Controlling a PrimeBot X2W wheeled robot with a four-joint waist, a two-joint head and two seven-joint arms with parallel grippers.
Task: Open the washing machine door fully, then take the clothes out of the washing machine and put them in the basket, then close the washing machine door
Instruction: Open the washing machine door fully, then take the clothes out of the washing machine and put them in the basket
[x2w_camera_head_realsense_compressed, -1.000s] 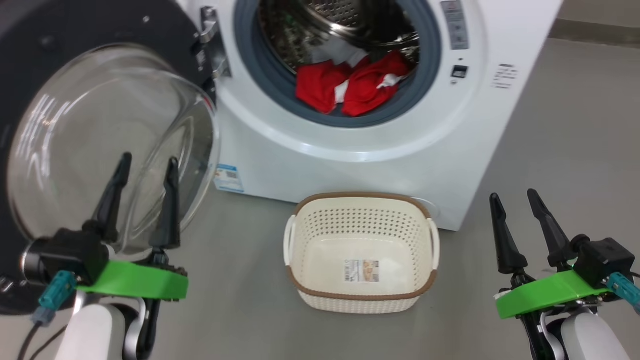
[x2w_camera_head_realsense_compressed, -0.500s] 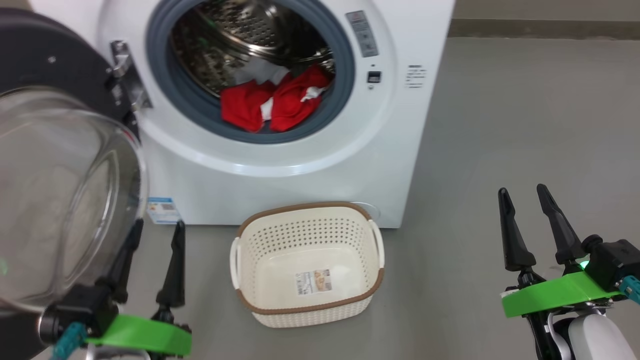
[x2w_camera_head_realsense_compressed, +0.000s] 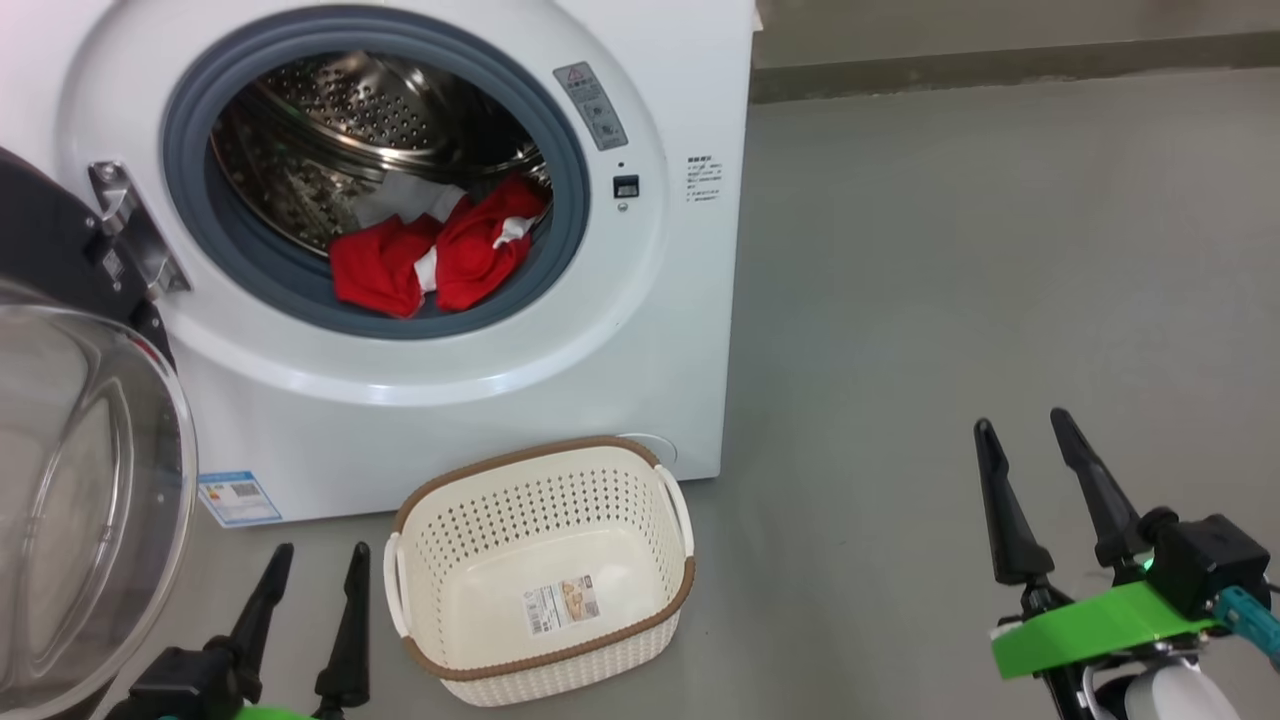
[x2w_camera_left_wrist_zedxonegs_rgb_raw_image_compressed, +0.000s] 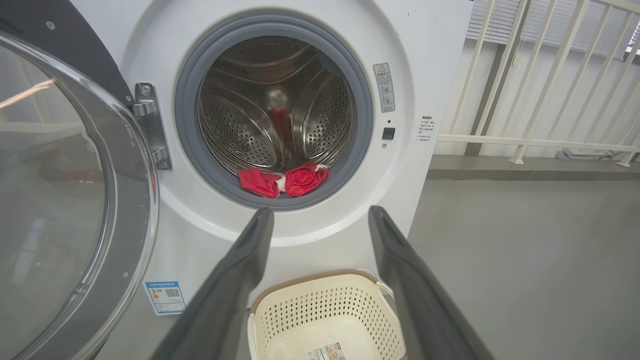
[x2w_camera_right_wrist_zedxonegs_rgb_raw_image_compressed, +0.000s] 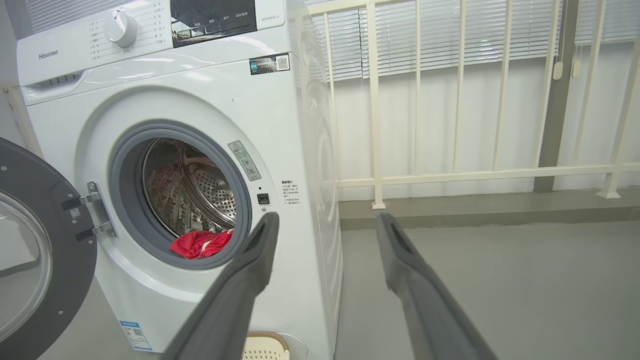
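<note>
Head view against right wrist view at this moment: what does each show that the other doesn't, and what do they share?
Head view: the basket's empty inside with its sticker, and the left gripper, open.

Right wrist view: the washer's dial and control panel, plus a white railing and blinds behind.

Shared: the washer with its door swung open, red clothes lying at the front of the drum, and the right gripper, open and holding nothing.

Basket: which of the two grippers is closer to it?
The left gripper, just beside the basket; the right gripper stands well off across the floor.
</note>
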